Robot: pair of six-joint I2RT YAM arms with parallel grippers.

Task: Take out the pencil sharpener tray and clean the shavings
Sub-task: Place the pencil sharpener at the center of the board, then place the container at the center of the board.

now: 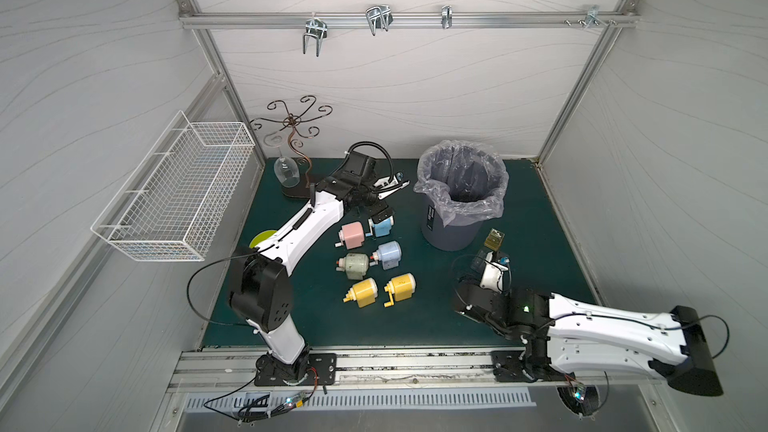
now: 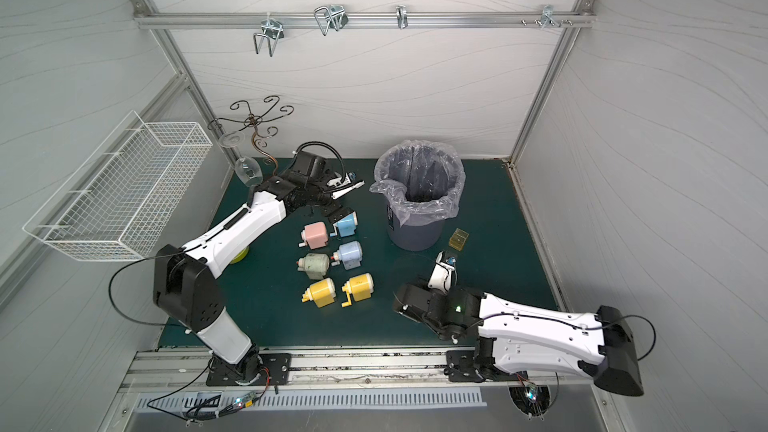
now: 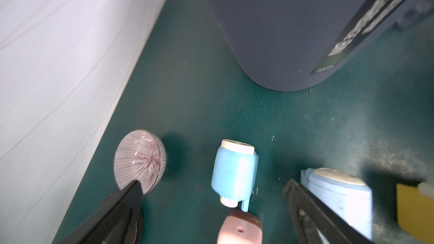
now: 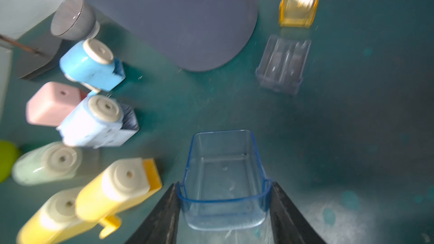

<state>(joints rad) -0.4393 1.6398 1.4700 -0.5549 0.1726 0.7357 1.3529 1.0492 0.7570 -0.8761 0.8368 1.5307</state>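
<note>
My right gripper (image 4: 224,185) is shut on a clear blue pencil sharpener tray (image 4: 223,160), held by its side walls above the green mat to the right of the sharpeners. Only a few pale flecks show inside it. Of the shavings I see just tiny tan specks (image 3: 256,190) on the mat beside the sky-blue sharpener (image 3: 232,174). My left gripper (image 3: 211,188) is open, its black fingers wide apart over that sharpener and the pink one (image 3: 239,231). In both top views it hovers at the back, left of the bin (image 1: 386,201) (image 2: 343,199).
A grey lined bin (image 1: 461,197) stands at the back. A yellow tray (image 4: 298,3) and a clear tray (image 4: 281,64) lie beside it. Several sharpeners lie mid-mat, among them pale blue (image 1: 388,254), green (image 1: 354,265) and yellow (image 1: 401,288). A wine glass (image 1: 286,172) hangs back left.
</note>
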